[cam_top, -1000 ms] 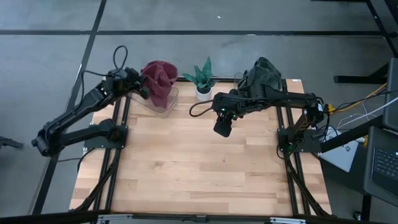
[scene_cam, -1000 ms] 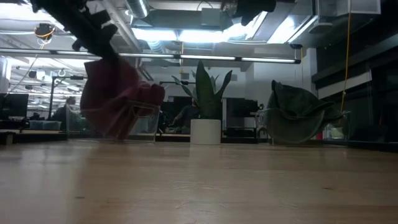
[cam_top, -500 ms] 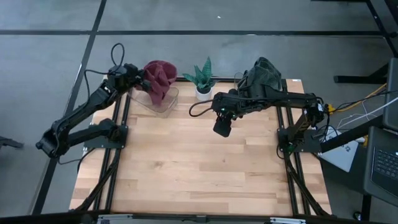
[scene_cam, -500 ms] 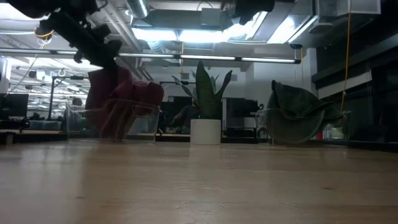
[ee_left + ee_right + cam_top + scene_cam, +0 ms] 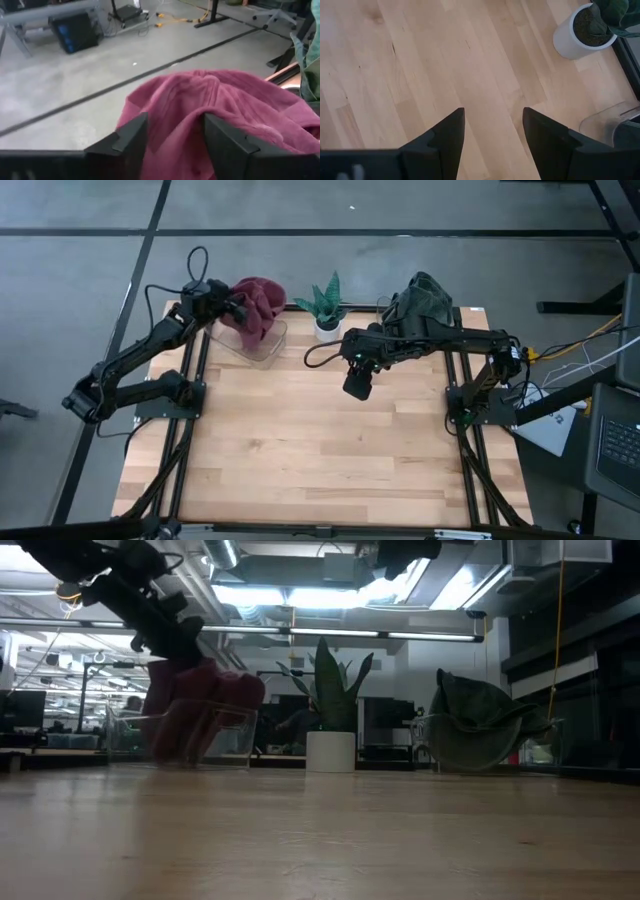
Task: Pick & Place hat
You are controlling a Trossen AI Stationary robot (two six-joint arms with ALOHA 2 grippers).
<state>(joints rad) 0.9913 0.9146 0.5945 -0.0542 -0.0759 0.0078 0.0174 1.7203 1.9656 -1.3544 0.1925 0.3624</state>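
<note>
The maroon hat (image 5: 258,305) lies bunched in a clear bin (image 5: 265,348) at the table's far left, and it also shows in the low view (image 5: 200,700). My left gripper (image 5: 230,308) reaches in from the left at the hat's upper part. Its fingers stand apart, with a hump of the maroon cloth (image 5: 220,100) between and beyond them (image 5: 175,135). My right gripper (image 5: 358,385) hangs open over the bare wood at the table's middle (image 5: 493,135), holding nothing. My left gripper has the hat's top fold (image 5: 175,112) lying between its spread fingers (image 5: 131,135), which come nearly level from the table's left. I cannot tell whether the fingers still touch the cloth. The hat rests in the bin.
A small potted plant (image 5: 326,310) in a white pot stands just right of the bin. A dark green hat (image 5: 422,300) sits at the far right on its own clear holder. The wood in front of these things is bare.
My left gripper has moved toward the table's far edge and a little down, over the bin. The maroon hat, which hung tilted from it above the bin's wall, has sunk and now sits lower in the bin.
</note>
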